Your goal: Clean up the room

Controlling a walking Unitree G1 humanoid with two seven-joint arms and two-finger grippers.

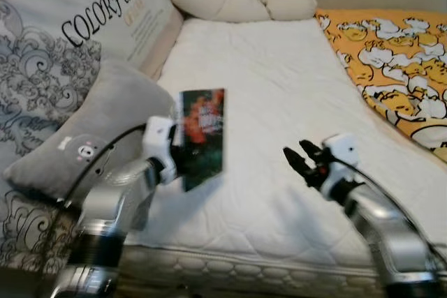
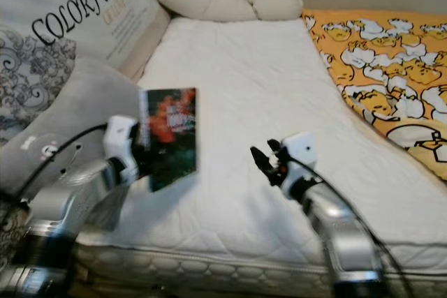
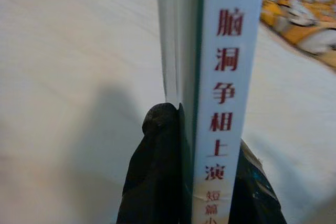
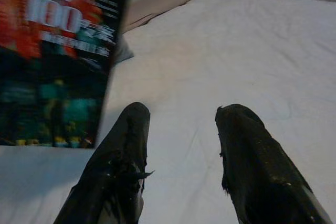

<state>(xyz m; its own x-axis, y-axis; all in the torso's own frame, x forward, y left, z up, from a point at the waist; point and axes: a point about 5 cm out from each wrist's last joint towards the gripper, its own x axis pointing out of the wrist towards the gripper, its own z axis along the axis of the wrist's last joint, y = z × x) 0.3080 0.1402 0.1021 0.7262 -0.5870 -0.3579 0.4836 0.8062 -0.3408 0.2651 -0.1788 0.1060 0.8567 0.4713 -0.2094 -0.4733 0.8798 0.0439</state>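
Left gripper [image 1: 183, 162], lower left of the frame, with its fingers [image 3: 157, 171] clamped on the spine edge of a book [image 1: 202, 137], held upright above the white mattress [image 1: 279, 102]; dark cover with red-orange print, spine lettered in red. Right gripper [image 1: 297, 158], lower centre-right, fingers [image 4: 252, 161] spread apart and empty over the mattress. Grey pillow [image 1: 84, 130] at left; printed cushion [image 1: 91, 12] upper left; cream bolster [image 1: 237, 1] at top; yellow patterned blanket [image 1: 391, 54] upper right.

Soft even indoor light, slightly blurred pictures
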